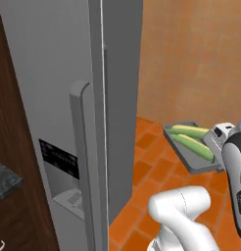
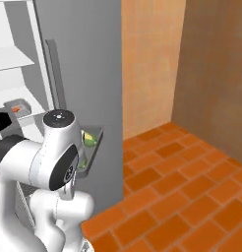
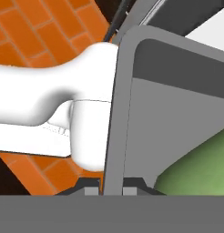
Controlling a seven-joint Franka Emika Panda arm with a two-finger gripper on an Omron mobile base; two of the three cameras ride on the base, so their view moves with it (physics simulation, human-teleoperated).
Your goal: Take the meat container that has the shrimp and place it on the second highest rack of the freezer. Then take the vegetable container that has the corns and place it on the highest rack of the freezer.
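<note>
My gripper (image 3: 110,187) is shut on the rim of the vegetable container (image 3: 127,113), a long grey tray; its near wall stands between the two fingertips. In the left base view the gripper (image 1: 216,147) holds this container (image 1: 187,158) in the air above the floor, right of the freezer (image 1: 49,73). The two green-yellow corns (image 1: 193,139) lie inside it. In the right base view the container (image 2: 92,143) is partly hidden behind my arm. The meat container (image 2: 17,108) with the orange shrimp (image 2: 16,106) rests on a white freezer shelf, under a higher shelf (image 2: 12,59).
One freezer door (image 2: 83,69) stands open, close beside the held tray. The other door carries a dark dispenser panel (image 1: 59,158) and a long handle (image 1: 81,147). A dark wooden cabinet stands left of the freezer. Orange tiled floor (image 2: 182,187) stretches to the right.
</note>
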